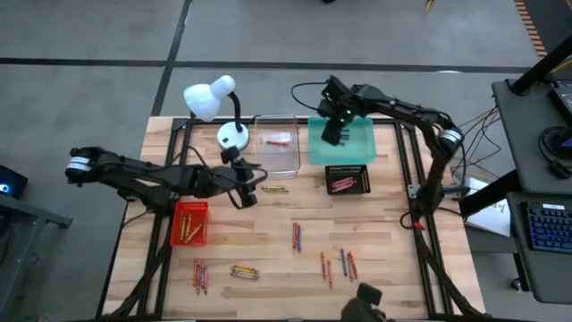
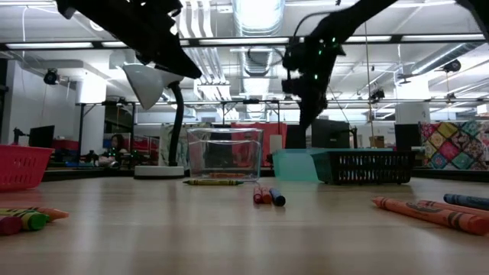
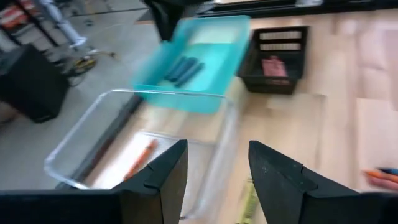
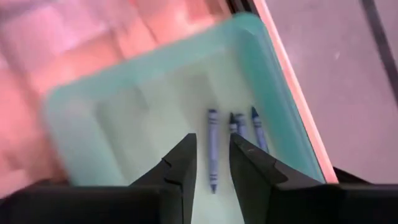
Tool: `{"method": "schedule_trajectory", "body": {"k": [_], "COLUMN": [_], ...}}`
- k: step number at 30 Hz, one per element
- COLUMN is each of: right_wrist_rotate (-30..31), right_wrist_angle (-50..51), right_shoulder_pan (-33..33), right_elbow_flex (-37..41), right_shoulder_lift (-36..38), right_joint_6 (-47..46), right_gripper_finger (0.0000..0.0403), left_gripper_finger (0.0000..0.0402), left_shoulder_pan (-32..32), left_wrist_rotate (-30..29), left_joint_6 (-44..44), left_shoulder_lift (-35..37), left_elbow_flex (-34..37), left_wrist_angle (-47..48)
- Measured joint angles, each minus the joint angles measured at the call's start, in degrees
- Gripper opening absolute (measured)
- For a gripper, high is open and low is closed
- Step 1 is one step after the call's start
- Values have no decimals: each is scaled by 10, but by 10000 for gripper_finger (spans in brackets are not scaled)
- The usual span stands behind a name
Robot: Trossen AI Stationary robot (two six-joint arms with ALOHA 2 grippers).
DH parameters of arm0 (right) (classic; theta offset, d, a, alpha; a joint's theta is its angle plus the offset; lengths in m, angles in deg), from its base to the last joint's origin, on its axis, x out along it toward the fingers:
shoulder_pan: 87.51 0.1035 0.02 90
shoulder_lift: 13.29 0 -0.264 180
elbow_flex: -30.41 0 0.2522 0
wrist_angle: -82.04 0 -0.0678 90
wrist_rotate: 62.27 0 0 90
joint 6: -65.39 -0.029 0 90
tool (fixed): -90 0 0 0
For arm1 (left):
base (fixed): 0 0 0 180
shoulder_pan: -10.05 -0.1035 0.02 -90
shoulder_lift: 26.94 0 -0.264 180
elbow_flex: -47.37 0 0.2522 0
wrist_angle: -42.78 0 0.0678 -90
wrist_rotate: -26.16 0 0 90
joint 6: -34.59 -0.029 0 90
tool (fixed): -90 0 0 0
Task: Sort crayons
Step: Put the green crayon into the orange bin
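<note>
While the right gripper (image 4: 212, 163) hovers released and empty over the teal tray (image 1: 361, 143) by the bench's far edge, blue crayons (image 4: 212, 149) lie inside it, left gripper (image 3: 217, 177) open, empty, beside the clear tray (image 1: 279, 152).

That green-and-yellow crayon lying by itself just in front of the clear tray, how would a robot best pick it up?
Probably from straight above, pinching its middle across the thin width. The green-yellow crayon lies flat on the table, lengthwise along the clear tray but apart from it, so fingers have room on both long sides. The left gripper, open and empty, hovers closest.
</note>
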Motion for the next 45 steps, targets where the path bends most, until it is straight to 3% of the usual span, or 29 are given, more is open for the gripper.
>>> {"method": "schedule_trajectory", "body": {"k": [8, 17, 23, 29, 45], "right_wrist_rotate": [0, 0, 57, 92, 97], "right_wrist_angle": [-29, -210, -329, -371, -389], "right_shoulder_pan": [93, 230, 291, 310, 310], "right_elbow_flex": [53, 207, 295, 336, 352], "right_shoulder_lift": [115, 242, 285, 289, 278], "right_joint_6": [-45, -119, -129, -171, -192], "right_gripper_finger": [74, 73, 68, 68, 68], "left_gripper_finger": [153, 153, 153, 153, 153], "left_shoulder_pan": [64, 87, 86, 75, -2], "left_wrist_rotate": [2, 2, -3, -41, -8], "left_joint_6": [18, 18, 10, -20, -89], "left_shoulder_lift": [-45, -135, -203, -265, -339], "left_elbow_flex": [0, 0, 0, 0, 6], "left_wrist_angle": [-14, -50, -72, -106, -152]}}
